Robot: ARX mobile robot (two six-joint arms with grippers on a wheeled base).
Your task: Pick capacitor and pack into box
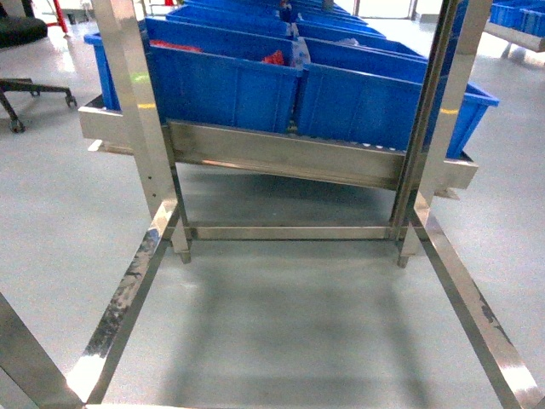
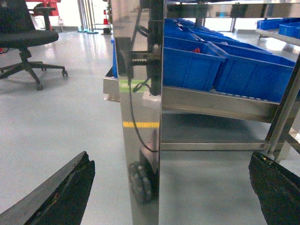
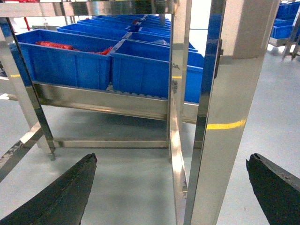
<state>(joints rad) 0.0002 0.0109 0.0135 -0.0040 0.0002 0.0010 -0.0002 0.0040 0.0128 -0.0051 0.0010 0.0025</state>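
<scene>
**Blue bins ahead, but no box and no capacitor in sight**

Blue plastic bins stand in rows on a steel rack, on the far side of the scene, and they are the nearest things that could belong to the work. Some red items lie inside one bin, but they are too small to say what they are. The pale pink box does not show in any of the three views, and I cannot recognise a capacitor either. So I judge that the task is at its very start: nothing is picked, nothing is packed, and all steps are left.

The left tool is spread wide; its two dark fingers sit in the bottom corners of the left wrist view, with a steel post and grey floor between them, and they hold nothing. The right tool is spread in the same way, with another steel post in front of it, and it is also empty. The head view shows no tool.

An office chair stands far to the left on the floor. There is no writing, label or brand which can be read; only a green and a yellow strip show on the post.
</scene>
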